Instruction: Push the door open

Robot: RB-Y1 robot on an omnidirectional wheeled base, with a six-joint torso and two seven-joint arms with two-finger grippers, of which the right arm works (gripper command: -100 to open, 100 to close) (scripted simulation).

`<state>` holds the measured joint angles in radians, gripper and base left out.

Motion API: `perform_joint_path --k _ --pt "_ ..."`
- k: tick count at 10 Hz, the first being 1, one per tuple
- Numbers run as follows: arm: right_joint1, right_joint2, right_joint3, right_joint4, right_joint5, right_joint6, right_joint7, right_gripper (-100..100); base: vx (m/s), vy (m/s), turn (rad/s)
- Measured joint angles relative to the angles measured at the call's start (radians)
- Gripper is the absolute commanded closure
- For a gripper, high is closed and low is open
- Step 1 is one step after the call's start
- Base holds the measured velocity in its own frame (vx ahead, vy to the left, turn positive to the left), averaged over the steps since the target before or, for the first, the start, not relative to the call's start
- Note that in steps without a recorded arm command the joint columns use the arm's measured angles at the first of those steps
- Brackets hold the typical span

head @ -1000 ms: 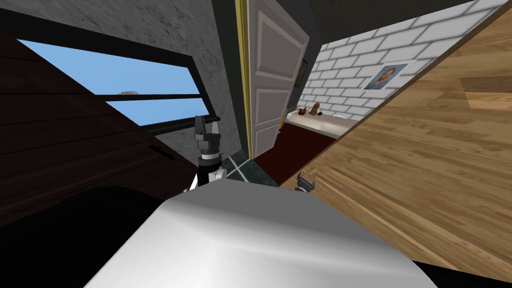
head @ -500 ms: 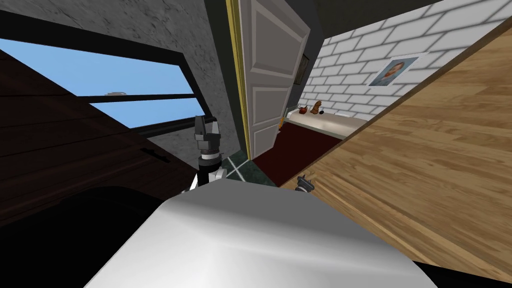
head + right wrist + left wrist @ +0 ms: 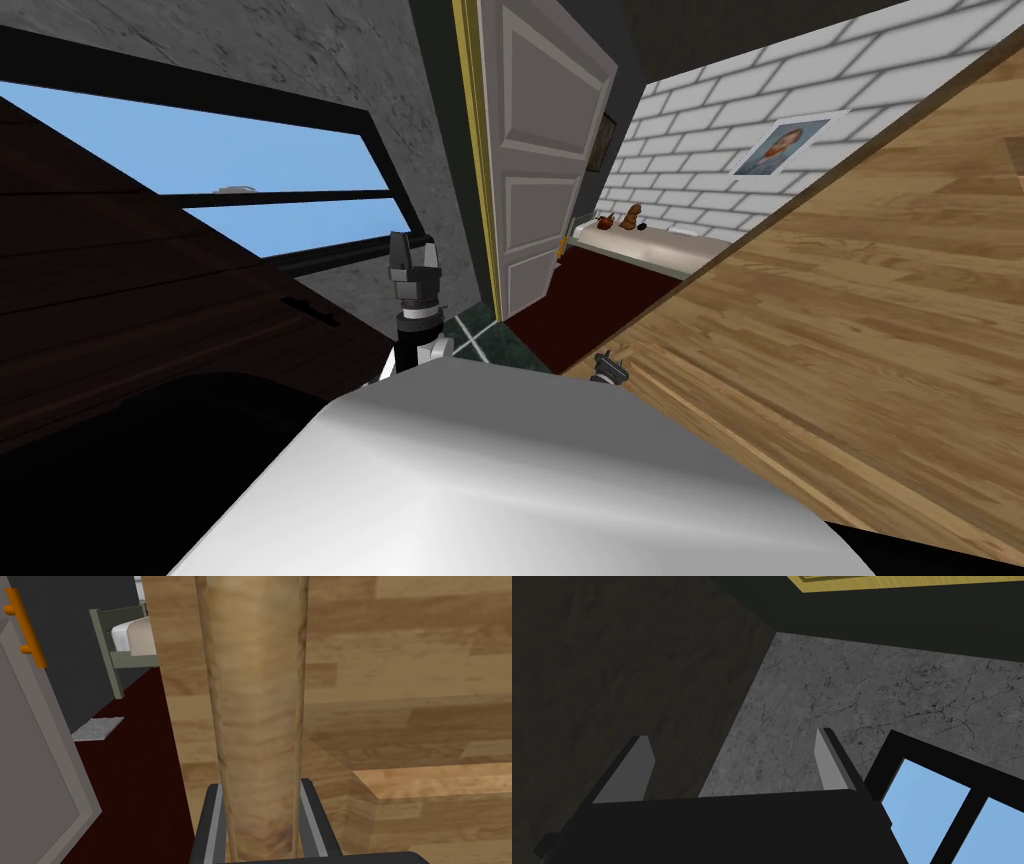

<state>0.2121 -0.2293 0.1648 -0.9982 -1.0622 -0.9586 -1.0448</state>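
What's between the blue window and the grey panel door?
In the head view, a mottled grey wall, then a yellow frame strip beside the grey door. My open left gripper hovers before that wall.

The robot's left gripper (image 3: 733,736) is a broad dark box, almost black, from which rise two thin blade-like fingers (image 3: 826,761). They are light grey on their flat faces, dark along the back edge and cut slantwise at the tips. In the head view that box sits on a stubby, ribbed dark grey wrist (image 3: 417,296), which passes into a forearm (image 3: 420,345) of black joints and white shell. The right gripper (image 3: 260,783) has the same dark body, and its fingers (image 3: 210,821) are dark bars with a pale grey strip along the inner face.
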Motion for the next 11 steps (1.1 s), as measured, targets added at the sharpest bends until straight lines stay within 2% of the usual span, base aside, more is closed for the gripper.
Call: perform_joint_path --k 3,5,7,11 --pt "-0.006 0.003 -0.017 0.032 -0.013 -0.010 -0.008 100 0.208 -0.071 -0.041" --pt "-0.003 -0.002 -0.041 0.022 -0.031 -0.008 0.001 100 0.217 -0.074 -0.053" --pt "0.001 0.002 -0.065 0.013 -0.048 -0.012 0.014 100 0.188 -0.096 -0.044" --pt "-0.011 0.008 -0.112 0.039 -0.084 -0.022 0.021 100 0.215 -0.095 -0.065"
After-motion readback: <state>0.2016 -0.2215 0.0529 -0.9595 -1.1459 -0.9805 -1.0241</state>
